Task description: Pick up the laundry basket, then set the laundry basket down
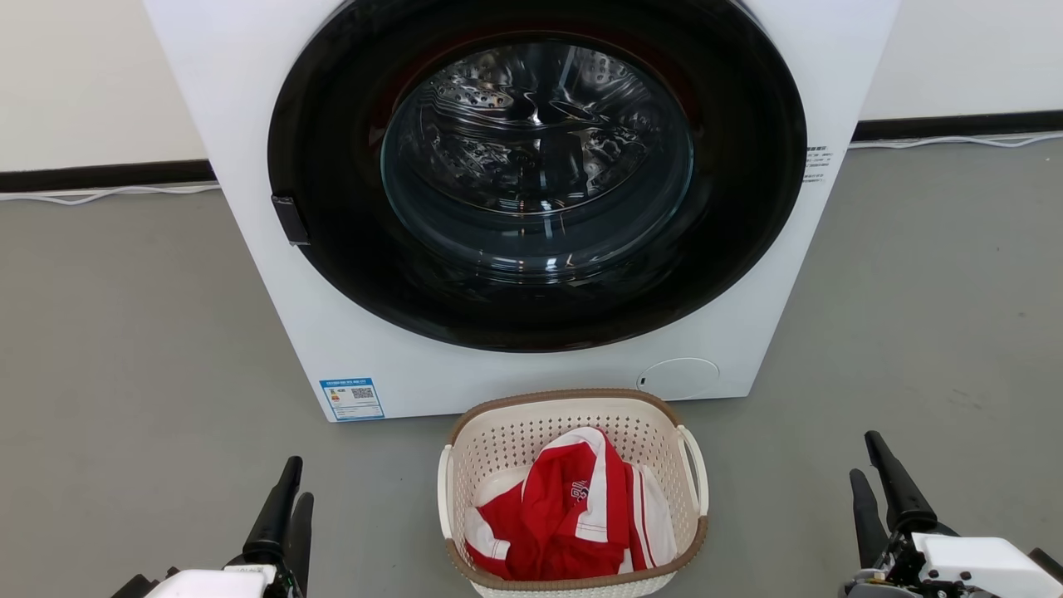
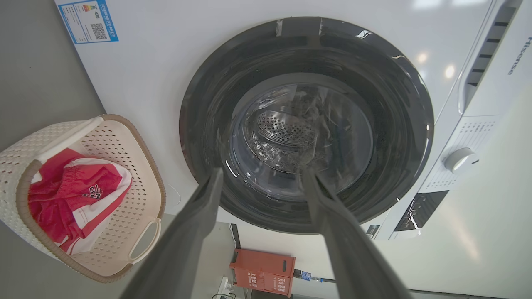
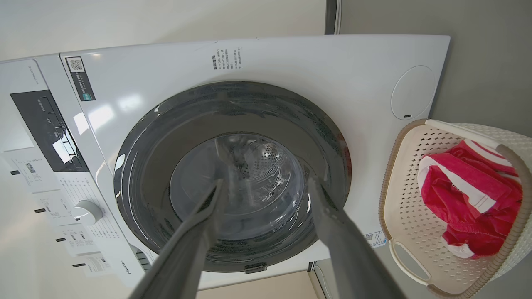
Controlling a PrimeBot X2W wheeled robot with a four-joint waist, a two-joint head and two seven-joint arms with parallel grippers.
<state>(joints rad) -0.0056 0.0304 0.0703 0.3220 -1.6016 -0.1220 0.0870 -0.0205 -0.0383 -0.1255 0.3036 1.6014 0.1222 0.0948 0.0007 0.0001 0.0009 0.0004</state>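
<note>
We find the left gripper at the lower left of the head view, over the grey floor and well apart from the basket. In the left wrist view its fingers stand spread, with nothing between them.

At centre, the laundry basket sits upright on the floor, just in front of the white washer, whose round door is closed. A red and white garment lies crumpled inside the basket.

At the lower right, the right gripper is likewise spread and empty in its wrist view. Neither gripper touches the basket.
</note>
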